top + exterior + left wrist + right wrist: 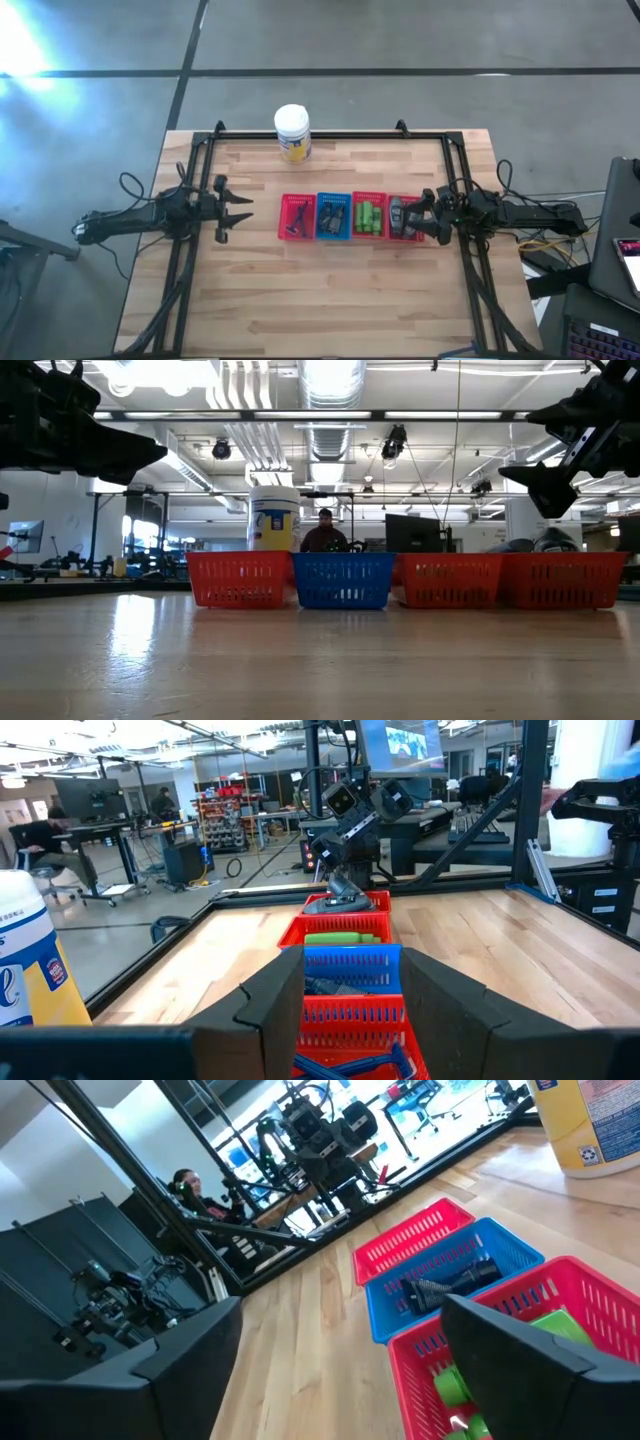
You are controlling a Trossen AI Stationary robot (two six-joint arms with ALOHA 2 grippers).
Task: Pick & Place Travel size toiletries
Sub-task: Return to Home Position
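Observation:
Four mesh baskets stand in a row mid-table. The left red basket (296,217) holds thin dark sticks, the blue basket (333,217) black tubes, the third basket, red (368,217), bright green bottles (345,936), and the right red basket (404,218) grey bottles (345,901). My left gripper (248,217) hovers level just left of the row, open and empty, its fingers (270,1005) pointing along it. My right gripper (418,215) hangs above the right end of the right red basket, open, with nothing between its fingers (530,1350).
A taller white jar with a yellow label (292,133) stands at the table's far edge, behind the left baskets. Black frame rails (460,200) run along the table's sides and back. Bare wood (320,300) lies between the baskets and the near edge.

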